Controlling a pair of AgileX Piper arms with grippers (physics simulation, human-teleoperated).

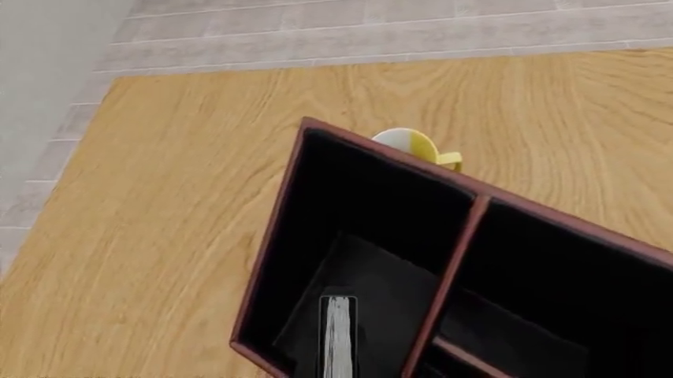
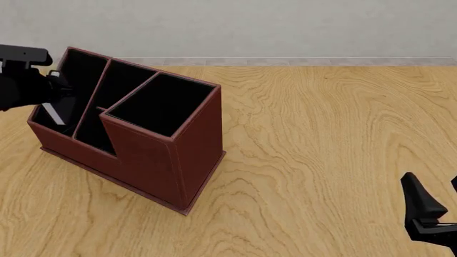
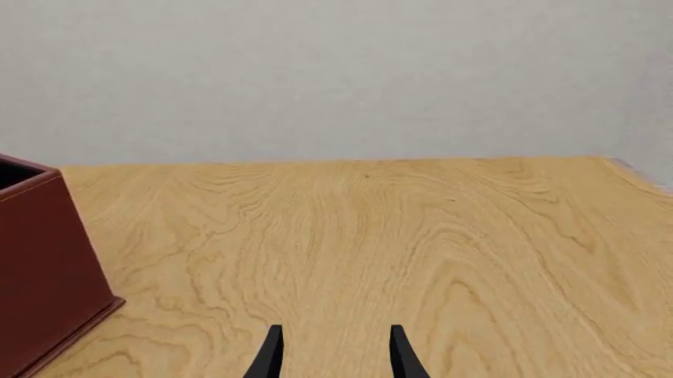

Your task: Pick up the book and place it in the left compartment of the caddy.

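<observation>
Two arms: over one wooden bench point(image 2: 321, 160).
Caddy point(image 2: 164, 155): upright at the bench's left, tall square section nearest the camera.
Left gripper point(image 2: 50, 91): above the caddy's left compartment; jaws hidden, grip cannot be told.
Right gripper point(image 3: 331, 354): low, well apart from caddy; jaws parted, holding nothing.
Book point(image 1: 338, 335): upright inside the left compartment, white page edges showing.
Cup point(image 1: 412, 146): yellow, just behind the caddy.

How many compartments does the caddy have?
4: on the caddy, a left one holding the book, two middle ones, one behind the other, and a taller square one on the right.
</observation>
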